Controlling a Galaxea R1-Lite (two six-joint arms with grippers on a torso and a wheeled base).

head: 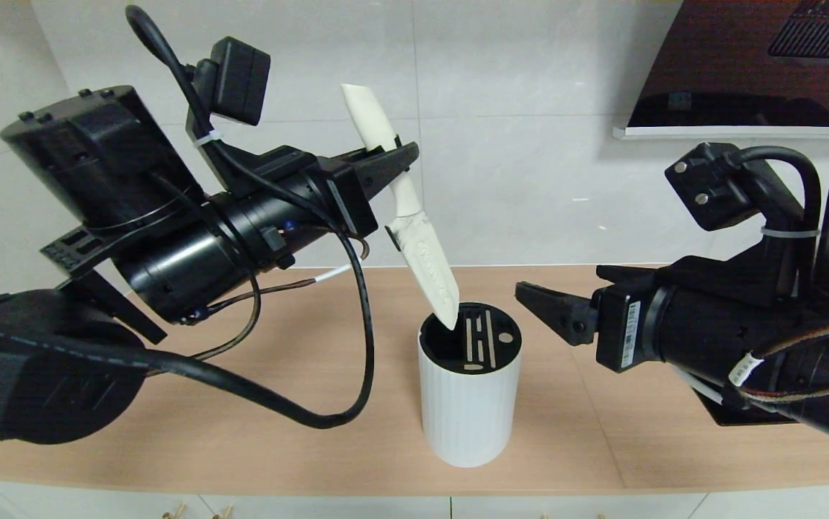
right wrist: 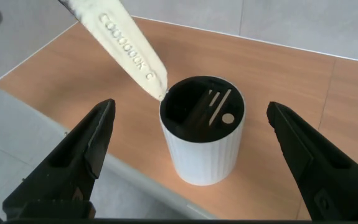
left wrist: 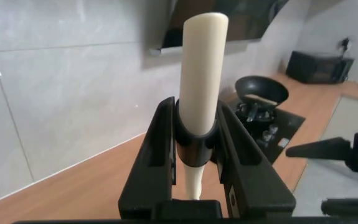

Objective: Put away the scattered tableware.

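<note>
Now L hand (head: 404, 155) grips knife (head: 425, 256), tip at holder (head: 466, 404) rim.

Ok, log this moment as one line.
left gripper: shut on knife | knife: tip at holder rim | right gripper: open, near holder

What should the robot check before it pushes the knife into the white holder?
1. Left gripper shut on the knife handle: ok.
2. Holder upright on the counter: ok.
3. Blade upright: not ok, tilted.
4. Tip over a narrow slot: not ok, it is at the big opening by the rim.
5. Right gripper open, clear of the holder: ok.
</note>
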